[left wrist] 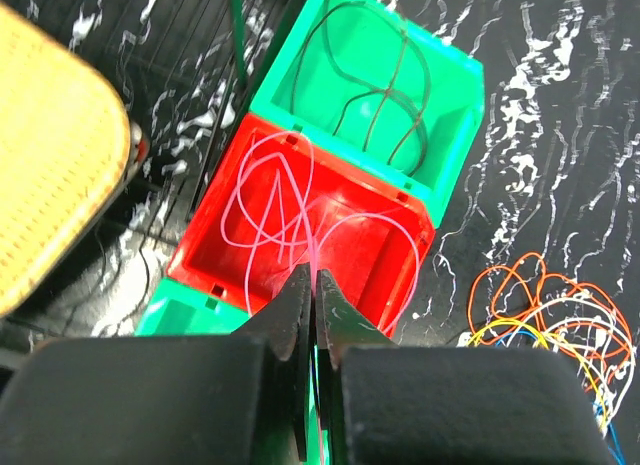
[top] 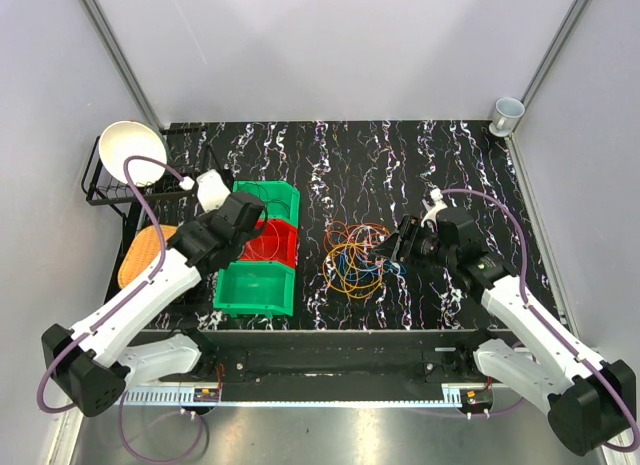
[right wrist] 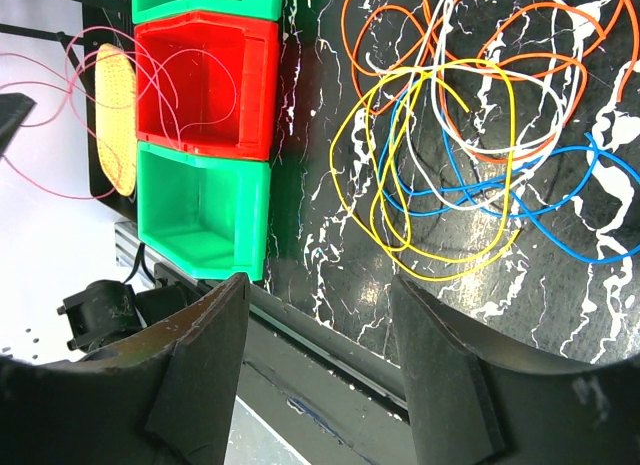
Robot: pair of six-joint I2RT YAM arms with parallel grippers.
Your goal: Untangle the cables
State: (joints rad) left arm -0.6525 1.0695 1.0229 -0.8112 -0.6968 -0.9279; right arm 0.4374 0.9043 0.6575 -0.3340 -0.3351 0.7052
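Listing the sorting station item by item.

Left gripper (left wrist: 313, 283): jaws pinched together on a thin pink-red wire (left wrist: 262, 200) and held above the red bin (left wrist: 215, 247). The wire's loops hang down into that bin. The claw seems to be poised there so the strand drops in with its matching colour.

Far green bin (left wrist: 455, 135): contains one dark green wire (left wrist: 385, 95), lying in loose curves on the bin floor. It appears to have been sorted by colour in the same way.

Near green bin (right wrist: 205, 210): set against the near side of the red bin, completing a row of three. The row sits within reach of the left arm, probably so that arm can do the depositing.

Tangle of cables (top: 355, 257): lies on the black marbled table (top: 450, 155), just right of the bins and between the two grippers. Orange, yellow, blue and white strands cross one another. A yellow cable (right wrist: 440, 165) loops widely through the middle and crosses the blue ones.

Right gripper (right wrist: 318, 295): fingers partly open and gripping nothing. It hovers beside the right edge of the tangle and faces it, most likely ready for the next pick. The broad, open loops of the yellow strand look easiest to take.

Progress, as a judgement: two strands are separated and most of the pile is unsorted. Pulling any one loop risks dragging its neighbours along.
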